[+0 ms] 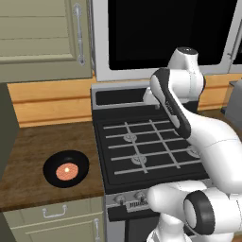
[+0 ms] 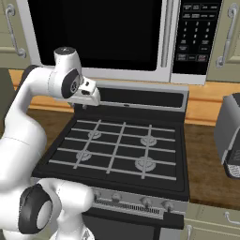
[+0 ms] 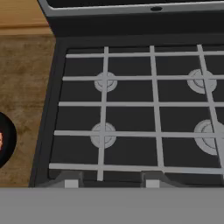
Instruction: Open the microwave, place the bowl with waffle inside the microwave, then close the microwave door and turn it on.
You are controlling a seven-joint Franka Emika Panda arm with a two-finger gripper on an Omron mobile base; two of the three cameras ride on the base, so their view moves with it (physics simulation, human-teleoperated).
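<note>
The bowl with waffle [image 1: 66,168] sat on the wooden counter [image 1: 42,142] to the left of the stove [image 1: 146,146], well apart from it in the left base view; in the hand view only its dark rim and a sliver of orange showed at the left edge [image 3: 4,140]. Above the stove hung the microwave [image 2: 112,37], its microwave door [image 2: 98,33] shut, the vertical bar handle [image 2: 164,33] at the door's right side. The control panel [image 2: 196,33] beside it carried rows of pale markings too small to read; no brand or label could be made out anywhere.

The gripper [image 3: 108,181] hung over the stove's grates [image 3: 131,105], high above the left burners, with the bowl off to its left and nothing between the fingertips [image 3: 70,181]. The jaws stood partly apart with a clear gap between them, holding nothing. An olive-green cabinet [image 1: 42,38] flanked the microwave on the left, and a grey appliance [image 2: 229,136] stood on the counter right of the stove.
</note>
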